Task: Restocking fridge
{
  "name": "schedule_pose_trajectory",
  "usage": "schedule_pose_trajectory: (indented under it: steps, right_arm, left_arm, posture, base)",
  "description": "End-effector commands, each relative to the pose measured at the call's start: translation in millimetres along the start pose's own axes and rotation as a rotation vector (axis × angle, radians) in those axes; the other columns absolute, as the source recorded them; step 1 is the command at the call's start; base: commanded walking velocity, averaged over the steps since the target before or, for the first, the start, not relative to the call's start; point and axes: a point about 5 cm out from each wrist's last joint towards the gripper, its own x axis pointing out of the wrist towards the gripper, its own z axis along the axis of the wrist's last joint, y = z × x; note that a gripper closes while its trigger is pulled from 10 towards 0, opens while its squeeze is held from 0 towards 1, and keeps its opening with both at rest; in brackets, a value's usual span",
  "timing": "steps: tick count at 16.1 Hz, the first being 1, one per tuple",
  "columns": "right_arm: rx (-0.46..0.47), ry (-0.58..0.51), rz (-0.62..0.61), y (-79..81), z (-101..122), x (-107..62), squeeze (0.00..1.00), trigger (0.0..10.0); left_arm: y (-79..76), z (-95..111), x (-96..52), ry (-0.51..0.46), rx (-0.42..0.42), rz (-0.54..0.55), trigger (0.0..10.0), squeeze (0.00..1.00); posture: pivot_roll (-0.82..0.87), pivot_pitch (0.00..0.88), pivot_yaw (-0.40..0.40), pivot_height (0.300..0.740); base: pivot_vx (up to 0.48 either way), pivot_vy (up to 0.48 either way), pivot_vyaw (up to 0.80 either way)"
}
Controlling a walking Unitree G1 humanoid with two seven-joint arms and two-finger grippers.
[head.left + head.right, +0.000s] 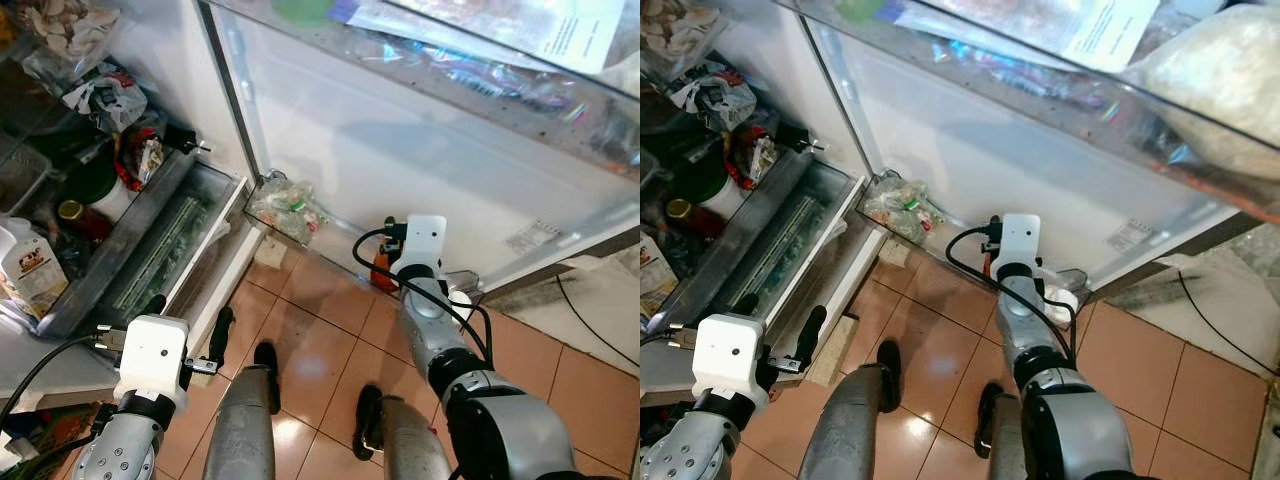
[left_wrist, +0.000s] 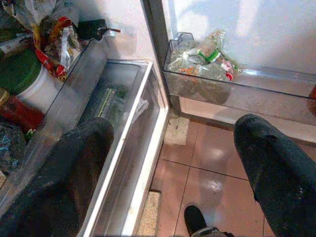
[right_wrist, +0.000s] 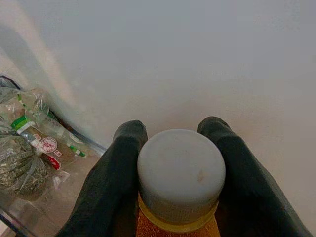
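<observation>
An orange drink bottle with a pale grey cap is held upright between the two black fingers of my right gripper, which is shut on its neck. In the eye views the bottle sits low against the white inner face of the open fridge door, at the bottom door shelf. My left gripper is open and holds nothing. It hangs over the front edge of the clear crisper drawer, one finger over the drawer and one over the tiled floor.
A bag of vegetables and packets lies at the hinge end of the door shelf. Jars, bags and a carton crowd the fridge shelf on the left. My feet stand on brown tiles. A black cable lies right.
</observation>
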Motion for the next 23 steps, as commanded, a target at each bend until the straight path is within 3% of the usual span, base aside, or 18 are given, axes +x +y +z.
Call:
schedule_pose_trajectory:
  steps: [1, 4, 5, 6, 7, 8, 9, 13, 15, 18, 23]
  right_arm:
    - [0.008, 0.054, -0.015, 0.4, -13, -6.7, 0.0, 10.0]
    - [-0.004, 0.093, -0.04, -2.3, -21, -11.1, 0.0, 10.0]
    - [-0.014, 0.126, -0.065, -6.1, -28, -15.2, 0.12, 10.0]
    - [-0.03, 0.141, -0.076, -8.2, -31, -16.8, 0.62, 10.0]
    - [-0.04, 0.147, -0.085, -9.6, -32, -17.2, 0.68, 10.0]
    - [-0.048, 0.158, -0.104, -12.6, -33, -17.7, 0.83, 10.0]
    - [-0.048, 0.171, -0.126, -15.5, -35, -17.8, 0.87, 10.0]
    - [-0.064, 0.197, -0.157, -20.5, -35, -16.5, 0.87, 10.0]
    - [-0.058, 0.189, -0.161, -20.8, -34, -16.0, 1.0, 10.0]
    - [-0.013, 0.137, -0.137, -17.7, -24, -11.5, 1.0, 10.0]
    - [-0.065, 0.03, -0.102, -23.8, -5, -4.0, 1.0, 10.0]
  left_arm:
    - [0.4, -5, -4.5, 0.038, 0.006, 0.001, 10.0, 0.0]
    - [0.2, -5, -3.8, 0.04, 0.008, -0.005, 10.0, 0.0]
    - [-0.5, -6, -3.1, 0.044, 0.007, -0.01, 10.0, 0.0]
    - [-0.9, -7, -2.7, 0.046, 0.007, -0.013, 10.0, 0.0]
    - [-1.0, -7, -2.4, 0.046, 0.007, -0.014, 10.0, 0.0]
    - [-0.8, -7, -1.9, 0.047, 0.008, -0.015, 10.0, 0.0]
    - [-0.7, -7, -1.2, 0.048, 0.008, -0.015, 10.0, 0.0]
    - [-0.6, -8, 1.3, 0.049, 0.012, -0.021, 10.0, 0.0]
    - [-0.9, -8, 2.6, 0.047, 0.014, -0.024, 10.0, 0.0]
    - [-0.7, -9, 9.0, 0.042, 0.018, -0.029, 10.0, 0.0]
    - [-4.2, -7, 25.6, 0.007, 0.018, -0.037, 10.0, 0.0]
  posture:
    - [0.34, 0.382, 0.01, 0.74]
    - [0.33, 0.382, 0.012, 0.74]
    - [0.33, 0.382, 0.012, 0.74]
    - [0.33, 0.382, 0.013, 0.74]
    - [0.33, 0.381, 0.013, 0.74]
    - [0.33, 0.379, 0.014, 0.74]
    - [0.33, 0.379, 0.014, 0.74]
    - [0.32, 0.371, 0.014, 0.74]
    - [0.32, 0.364, 0.014, 0.74]
    - [0.31, 0.345, 0.012, 0.74]
    - [0.27, 0.304, -0.003, 0.74]
  base:
    - [0.0, 0.0, 0.0]
    - [0.0, 0.0, 0.0]
    - [0.0, 0.0, 0.0]
    - [0.0, 0.0, 0.0]
    - [0.0, 0.0, 0.0]
    - [0.0, 0.0, 0.0]
    - [0.0, 0.0, 0.0]
    - [0.0, 0.0, 0.0]
    - [0.0, 0.0, 0.0]
    - [0.0, 0.0, 0.0]
    - [0.0, 0.0, 0.0]
